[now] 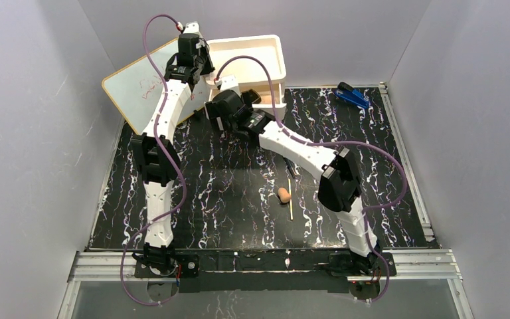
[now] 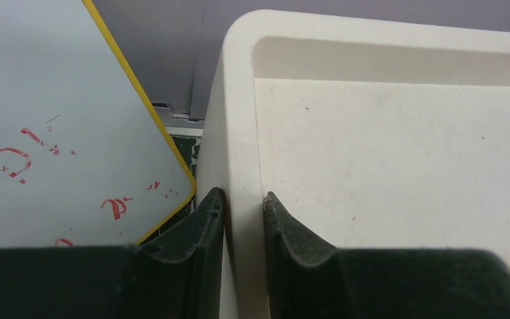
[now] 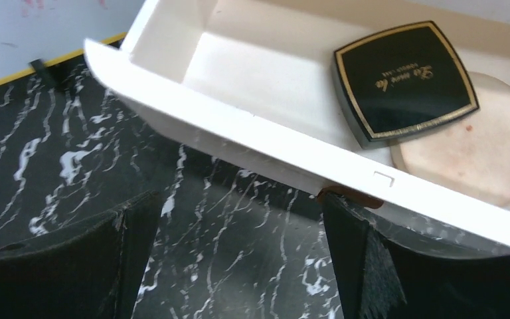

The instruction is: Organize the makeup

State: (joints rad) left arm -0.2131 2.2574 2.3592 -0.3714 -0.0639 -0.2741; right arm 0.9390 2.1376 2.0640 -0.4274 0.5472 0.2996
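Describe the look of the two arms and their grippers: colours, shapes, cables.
Both the left arm and right arm have white links with black joint blocks. A thin purple cable loops along each. The left gripper and right gripper have black wedge-shaped fingers.

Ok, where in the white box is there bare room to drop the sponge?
The drawer is bare in its left half, from the left wall to the compact. Its right end is crowded: the compact lies partly over the disc. The tray, its wall pinched by the left gripper, looks bare too. The right gripper hangs open at the drawer front.
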